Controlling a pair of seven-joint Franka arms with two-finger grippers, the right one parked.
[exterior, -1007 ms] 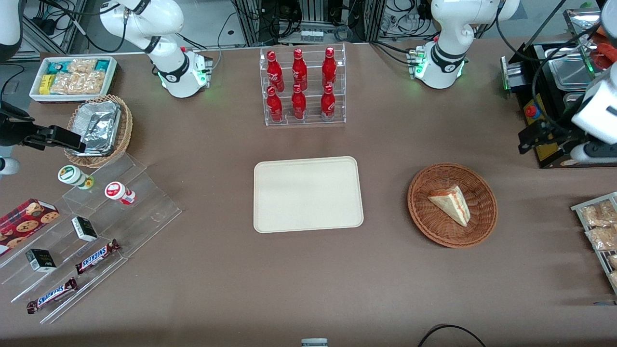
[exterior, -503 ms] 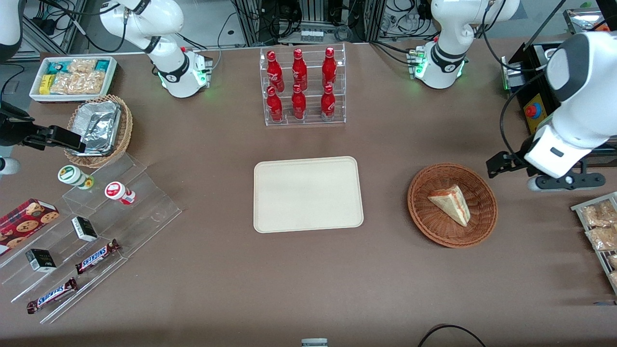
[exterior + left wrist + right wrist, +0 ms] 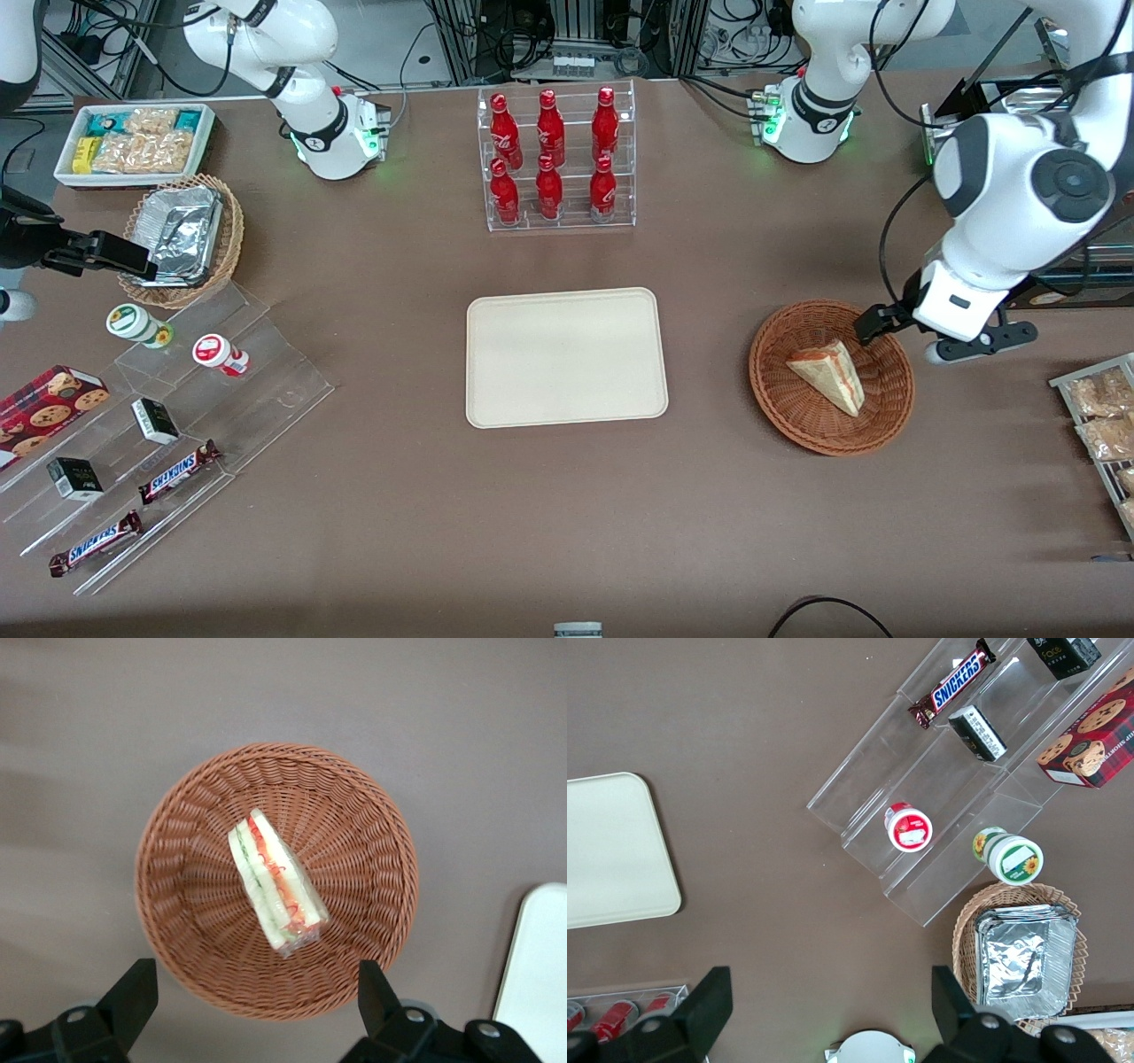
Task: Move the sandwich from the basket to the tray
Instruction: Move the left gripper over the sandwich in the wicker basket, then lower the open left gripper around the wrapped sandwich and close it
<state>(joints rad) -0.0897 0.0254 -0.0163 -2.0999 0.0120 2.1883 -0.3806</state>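
One sandwich (image 3: 827, 375) lay in the one reddish-brown basket (image 3: 780, 403), on its side, and nothing else was in there with it. The cream tray (image 3: 565, 357) sat well apart from the basket, toward the middle of the table, with nothing on it. The gripper (image 3: 252, 992) hung above the basket's rim on the working arm's end, fingers (image 3: 131, 994) spread wide and holding nothing.

Other stuff: six red bottles (image 3: 549, 151) stood in a clear rack (image 3: 560, 219), farther from the front camera than the tray. A tan basket (image 3: 229, 244) held foil trays (image 3: 182, 232), and two Snickers bars (image 3: 177, 470) lay on a clear stepped stand (image 3: 283, 390).
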